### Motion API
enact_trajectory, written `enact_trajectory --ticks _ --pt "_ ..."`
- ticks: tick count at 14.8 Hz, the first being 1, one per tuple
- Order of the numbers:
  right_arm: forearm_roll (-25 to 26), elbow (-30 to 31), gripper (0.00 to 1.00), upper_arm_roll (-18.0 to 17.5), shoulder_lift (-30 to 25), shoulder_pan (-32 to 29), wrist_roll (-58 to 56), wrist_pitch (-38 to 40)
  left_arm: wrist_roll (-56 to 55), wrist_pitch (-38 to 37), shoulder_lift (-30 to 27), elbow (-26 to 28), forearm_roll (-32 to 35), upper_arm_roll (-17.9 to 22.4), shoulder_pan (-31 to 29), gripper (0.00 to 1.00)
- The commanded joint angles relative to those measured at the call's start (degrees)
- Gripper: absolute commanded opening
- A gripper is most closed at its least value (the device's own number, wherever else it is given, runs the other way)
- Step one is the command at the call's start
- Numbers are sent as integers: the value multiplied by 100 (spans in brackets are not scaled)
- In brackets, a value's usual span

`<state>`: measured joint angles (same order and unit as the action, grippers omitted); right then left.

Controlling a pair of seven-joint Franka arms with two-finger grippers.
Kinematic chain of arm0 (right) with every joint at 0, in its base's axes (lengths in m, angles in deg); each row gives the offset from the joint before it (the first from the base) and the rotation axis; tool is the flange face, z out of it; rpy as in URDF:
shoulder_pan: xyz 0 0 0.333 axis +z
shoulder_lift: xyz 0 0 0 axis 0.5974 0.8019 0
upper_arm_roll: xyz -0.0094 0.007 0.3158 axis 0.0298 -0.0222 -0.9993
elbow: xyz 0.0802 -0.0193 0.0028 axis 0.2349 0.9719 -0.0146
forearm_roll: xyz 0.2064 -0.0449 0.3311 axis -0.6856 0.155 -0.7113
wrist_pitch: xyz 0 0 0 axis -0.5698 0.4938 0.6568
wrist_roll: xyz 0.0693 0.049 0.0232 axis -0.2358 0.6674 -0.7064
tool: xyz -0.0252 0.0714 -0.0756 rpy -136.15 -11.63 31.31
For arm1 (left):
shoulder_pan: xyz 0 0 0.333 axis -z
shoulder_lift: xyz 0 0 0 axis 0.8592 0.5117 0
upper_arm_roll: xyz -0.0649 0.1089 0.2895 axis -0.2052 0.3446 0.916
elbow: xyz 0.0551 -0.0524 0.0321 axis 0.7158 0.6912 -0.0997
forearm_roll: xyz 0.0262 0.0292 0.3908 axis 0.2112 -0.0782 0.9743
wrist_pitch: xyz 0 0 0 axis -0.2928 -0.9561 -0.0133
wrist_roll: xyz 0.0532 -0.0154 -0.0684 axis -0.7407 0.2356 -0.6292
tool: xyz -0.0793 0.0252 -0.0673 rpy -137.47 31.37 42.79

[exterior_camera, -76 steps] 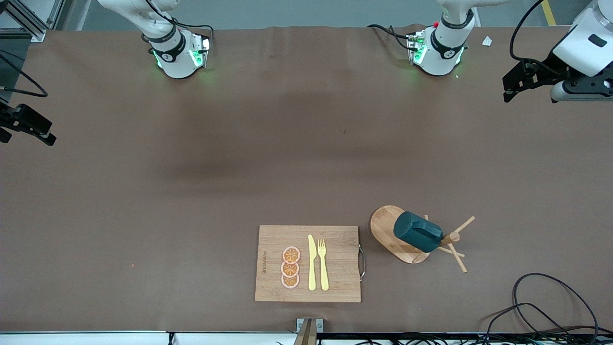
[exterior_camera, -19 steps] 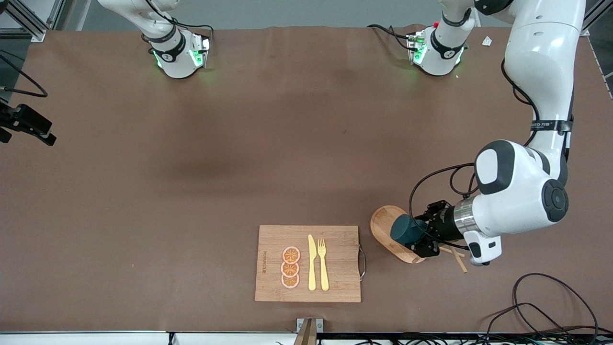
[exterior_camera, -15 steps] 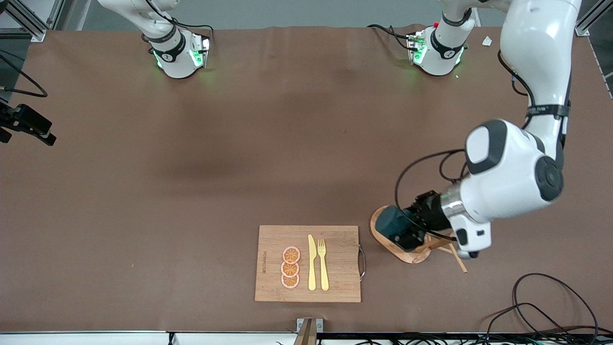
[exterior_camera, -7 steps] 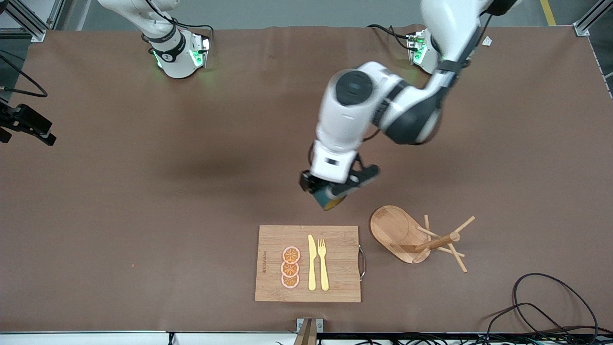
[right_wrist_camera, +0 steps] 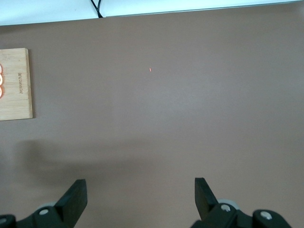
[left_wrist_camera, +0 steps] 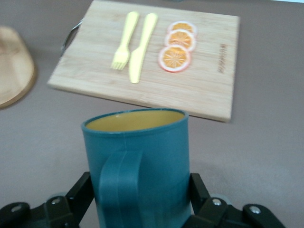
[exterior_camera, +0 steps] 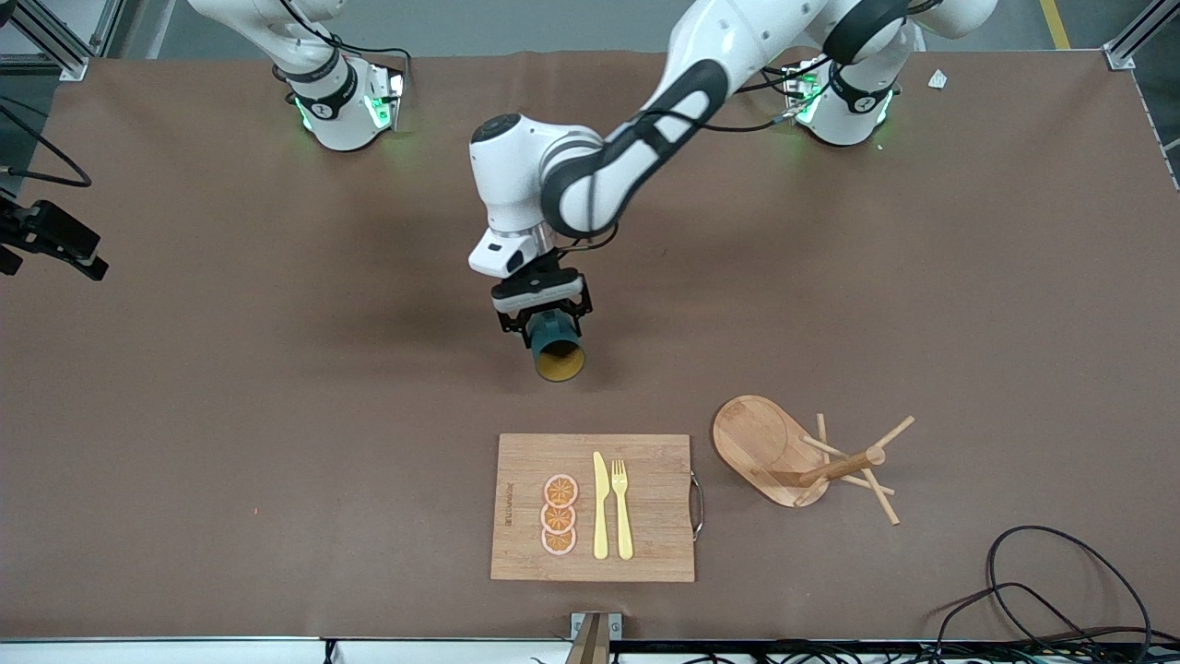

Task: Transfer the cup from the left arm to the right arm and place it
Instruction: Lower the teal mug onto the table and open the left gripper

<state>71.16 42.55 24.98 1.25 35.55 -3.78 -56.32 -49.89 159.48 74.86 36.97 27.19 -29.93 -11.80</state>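
Observation:
The dark teal cup (exterior_camera: 556,350) with a tan-yellow inside is held in the air on its side, mouth toward the front camera. My left gripper (exterior_camera: 544,321) is shut on it, over the bare middle of the table between the cutting board and the robot bases. In the left wrist view the cup (left_wrist_camera: 137,156) fills the space between the black fingers (left_wrist_camera: 80,192) of the left gripper (left_wrist_camera: 140,190), handle toward the camera. My right gripper (exterior_camera: 88,263) waits at the right arm's end of the table; in the right wrist view it (right_wrist_camera: 140,190) is open and empty over bare table.
A wooden cutting board (exterior_camera: 645,503) with a yellow knife, a fork and orange slices lies near the front edge. A wooden peg rack (exterior_camera: 765,443) stands beside it, toward the left arm's end. Black cables (exterior_camera: 1042,581) lie at that front corner.
The left gripper closed on the cup at the peg rack, lifted it off and carried it toward the middle of the table. The right arm has not moved.

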Motion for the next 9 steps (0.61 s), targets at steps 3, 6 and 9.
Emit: enact_trajectory --ticks 3,6,9 --pt "-12 -39 100 -37 104 -158 11 -5 -1392 44 740 -65 2467 130 557 42" --pt "-22 -5 100 -63 446 -28 -41 47 -2491 18 1083 -12 3867 148 690 46" --pt "-29 -136 100 -45 1388 -87 -242 231 -2802 -202 1190 5 4231 148 865 71"
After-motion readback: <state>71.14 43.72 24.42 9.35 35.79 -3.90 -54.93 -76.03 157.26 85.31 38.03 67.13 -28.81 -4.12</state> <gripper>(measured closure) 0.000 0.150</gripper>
